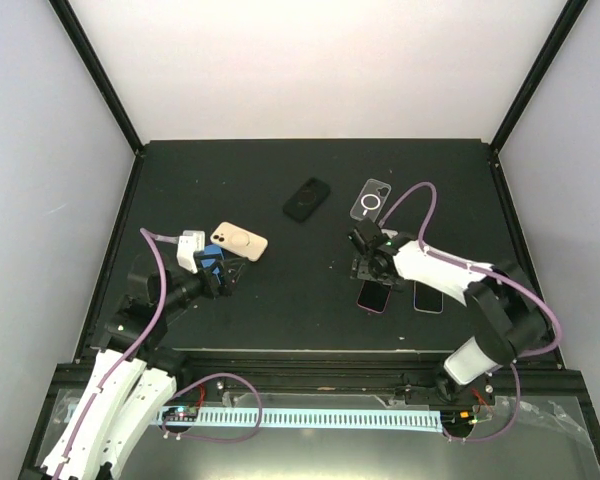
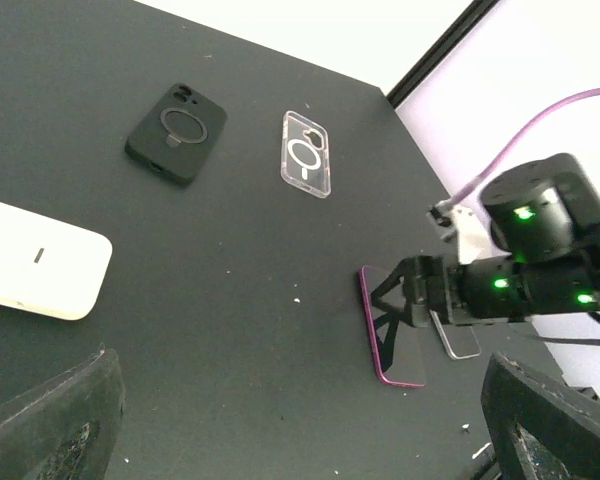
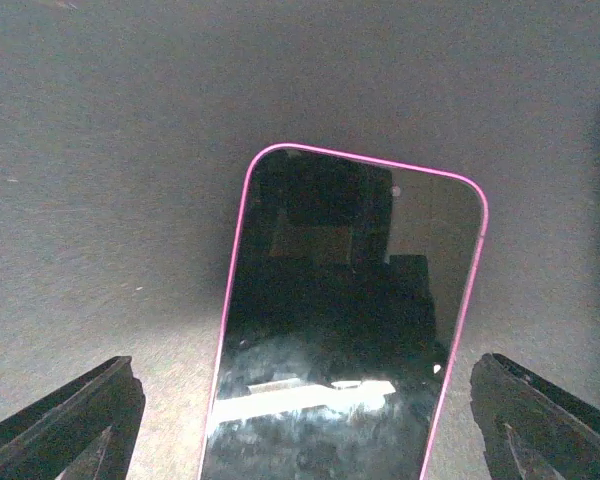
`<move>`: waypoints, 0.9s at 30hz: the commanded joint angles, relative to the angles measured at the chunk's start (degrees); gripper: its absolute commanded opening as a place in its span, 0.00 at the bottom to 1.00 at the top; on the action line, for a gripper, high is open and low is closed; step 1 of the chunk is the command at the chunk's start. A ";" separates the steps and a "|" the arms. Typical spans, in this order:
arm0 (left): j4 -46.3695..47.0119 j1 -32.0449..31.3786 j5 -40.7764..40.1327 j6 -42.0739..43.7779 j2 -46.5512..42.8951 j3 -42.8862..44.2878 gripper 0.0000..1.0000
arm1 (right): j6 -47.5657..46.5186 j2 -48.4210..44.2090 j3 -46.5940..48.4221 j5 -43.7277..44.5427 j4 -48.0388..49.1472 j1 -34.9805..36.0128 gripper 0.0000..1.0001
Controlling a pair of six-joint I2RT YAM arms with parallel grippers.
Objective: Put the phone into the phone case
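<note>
Here, toward the left edge of the worktop [image 1: 280,320], the left gripper [image 1: 218,272] hangs low with its 2 fingers [image 2: 60,420] spread as wide as they go, holding nothing and touching nothing. Just beyond it lies a cream slab [image 1: 239,241], phone or case I cannot tell, flat on the surface. Further right, nearer the far edge, a black case [image 1: 306,198] with a ring on its back lies flat, and a clear case [image 1: 371,199] with a white ring lies beside it, the 2 apart. Right of centre, toward the near edge, the right gripper [image 1: 372,268] is down over the pink-rimmed phone [image 3: 345,330]. Its fingers [image 3: 90,410] stand apart on either side of the phone's long edges, with bare worktop showing between each finger and the pink rim. The phone lies screen up. A silver phone [image 1: 429,298] lies just to its right.
</note>
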 commanded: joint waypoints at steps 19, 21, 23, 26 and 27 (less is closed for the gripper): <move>-0.12 0.46 0.32 1.83 -1.84 1.62 0.99 | -5.88 20.02 23.42 0.21 11.99 -13.57 0.45; -0.20 0.48 0.05 1.72 -1.74 1.64 0.99 | -5.96 22.24 25.43 -0.76 12.01 -14.69 0.41; -0.32 0.48 0.08 1.75 -1.82 1.68 0.99 | -5.35 24.40 27.25 -1.54 11.32 -15.81 0.34; -0.01 0.48 0.08 1.36 -2.21 1.30 0.99 | -4.51 26.97 29.28 -1.91 10.75 -17.00 0.30; 0.32 0.48 0.06 1.21 -2.46 0.92 0.99 | -4.07 27.83 30.13 -2.05 10.21 -17.43 0.29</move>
